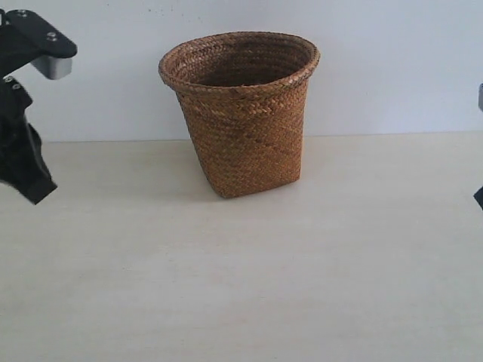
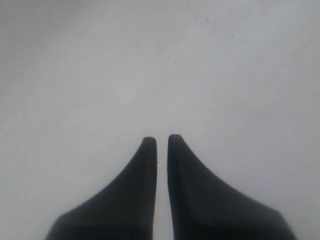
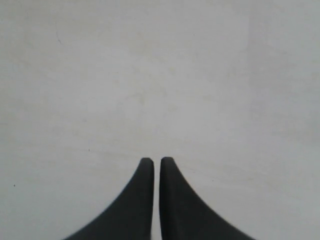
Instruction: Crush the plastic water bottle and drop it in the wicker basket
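Observation:
The wicker basket (image 1: 241,113) stands upright at the back middle of the table, brown and woven, with a wide braided rim. Its inside is dark, and no bottle shows in it. The plastic water bottle shows in none of the views. My left gripper (image 1: 36,190) (image 2: 162,140) hangs at the far left, well apart from the basket. It is shut, with only a thin slit between its black fingers and nothing held. My right gripper (image 3: 153,161) is shut and empty too, over bare table. Only a dark sliver of the right arm (image 1: 478,197) shows at the right edge.
The pale tabletop (image 1: 249,279) stretches in front of and beside the basket. A plain white wall (image 1: 392,60) closes the back. Both wrist views show only bare light surface under the fingers.

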